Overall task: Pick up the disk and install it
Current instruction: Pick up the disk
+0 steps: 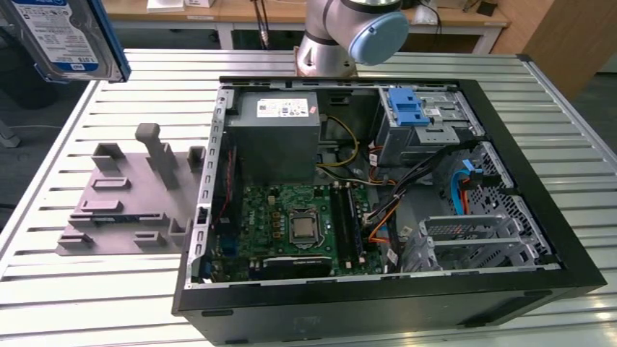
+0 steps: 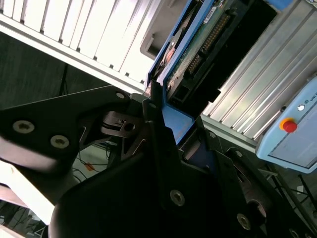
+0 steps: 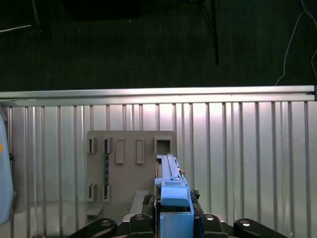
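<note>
A: What is seen at the exterior view's left?

B: The disk (image 1: 66,36) is held high above the surface (image 1: 144,79), close to that camera, with its label turned outward. In the second wrist view the end effector (image 2: 172,116) is clamped on the disk's blue frame, so the disk is carried on edge. That grip is judged to leave the flat faces and the connector end free.

A: And beneath it?

B: A grey holder (image 1: 126,195) is laid on the surface, and its slots are vacant except for one pair that holds a memory module. The upright slots are probably meant to present a part edge-up, so that it can be gripped from above.

A: What is found further right?

B: A computer case (image 1: 386,289) is laid on its side with the panel off, so the inside can be reached from above. A power supply (image 1: 279,134) is fitted at the end nearest the arm's base (image 1: 333,43), and a motherboard (image 1: 294,224) is mounted beside it. Toward the exterior view's right a drive bay topped by a blue latch (image 1: 410,108) is set. The disk is held well apart from that bay, so installation is judged not yet done.
</note>
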Motion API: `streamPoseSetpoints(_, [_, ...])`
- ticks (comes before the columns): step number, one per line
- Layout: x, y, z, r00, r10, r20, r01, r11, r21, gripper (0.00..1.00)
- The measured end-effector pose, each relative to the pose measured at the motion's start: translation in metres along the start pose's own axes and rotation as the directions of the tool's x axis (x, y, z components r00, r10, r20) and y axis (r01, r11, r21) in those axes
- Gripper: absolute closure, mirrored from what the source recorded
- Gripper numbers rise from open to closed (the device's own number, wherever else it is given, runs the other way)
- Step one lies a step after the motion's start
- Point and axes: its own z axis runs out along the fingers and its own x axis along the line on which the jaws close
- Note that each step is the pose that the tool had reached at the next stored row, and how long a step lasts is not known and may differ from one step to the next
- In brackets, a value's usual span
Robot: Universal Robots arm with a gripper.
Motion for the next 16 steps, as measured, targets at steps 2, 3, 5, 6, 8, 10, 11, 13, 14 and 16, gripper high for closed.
streamPoseSetpoints(2, [0.0, 0.0, -0.0014, 1.0, 0.0, 0.0, 0.0, 1.0, 0.0, 0.64])
streamPoseSetpoints(3, [-0.0001, 0.0, -0.0022, 1.0, 0.0, 0.0, 0.0, 1.0, 0.0, 0.64])
streamPoseSetpoints(5, [-0.0002, 0.0, -0.0036, 1.0, 0.0, 0.0, 0.0, 1.0, -0.0001, 0.64])
streamPoseSetpoints(6, [-0.0002, 0.0, -0.0044, 1.0, 0.0, 0.0, 0.0, 1.0, 0.0001, 0.64])
streamPoseSetpoints(8, [-0.0002, 0.0, -0.0059, 1.0, 0.0, 0.0, 0.0, 1.0, 0.0, 0.64])
streamPoseSetpoints(10, [-0.0002, 0.0, -0.0074, 1.0, 0.0, 0.0, 0.0, 1.0, 0.0, 0.64])
streamPoseSetpoints(11, [-0.0002, -0.0001, -0.0082, 1.0, 0.0, 0.0, 0.0, 1.0, 0.0, 0.64])
streamPoseSetpoints(13, [-0.0002, -0.0001, -0.01, 1.0, 0.0, 0.0, 0.0, 1.0, -0.0001, 0.64])
streamPoseSetpoints(14, [-0.0002, -0.0001, -0.0109, 1.0, 0.0, 0.0, 0.0, 1.0, -0.0001, 0.64])
streamPoseSetpoints(16, [-0.0002, 0.0, -0.0127, 1.0, 0.0, 0.0, 0.0, 1.0, -0.0001, 0.64])
